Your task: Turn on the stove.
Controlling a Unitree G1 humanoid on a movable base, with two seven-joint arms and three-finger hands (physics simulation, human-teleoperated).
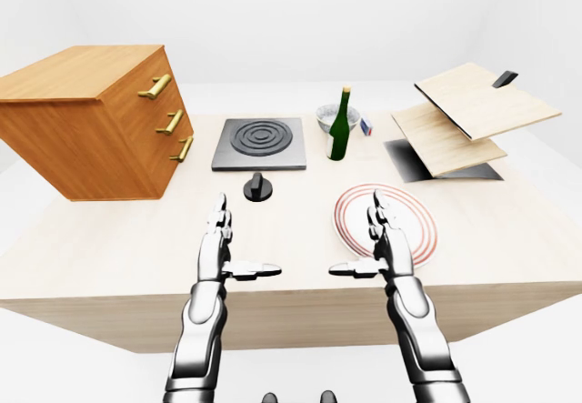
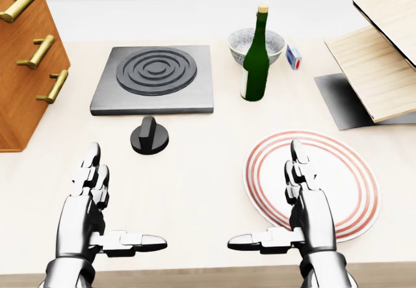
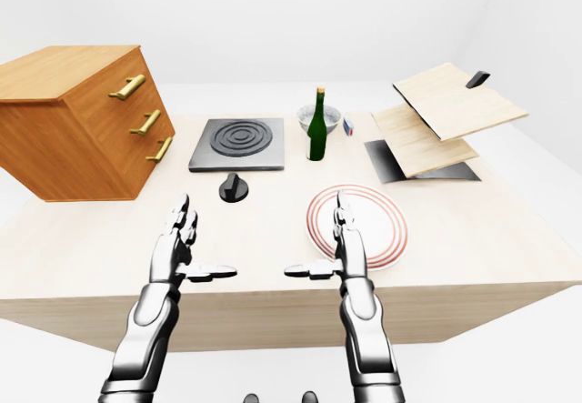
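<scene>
Where white walls surround, pale wooden table (image 1: 109, 248)

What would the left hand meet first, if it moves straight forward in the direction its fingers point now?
Probably the black round stove knob: the open silver left hand points up the head view, slightly left of it, so it might only graze the knob.

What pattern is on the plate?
Red concentric rings on white plate, clearest in head view.

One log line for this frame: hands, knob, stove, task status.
left hand: open, off knob | right hand: open, over plate | knob: untouched, below stove in head view | status: not started
</scene>
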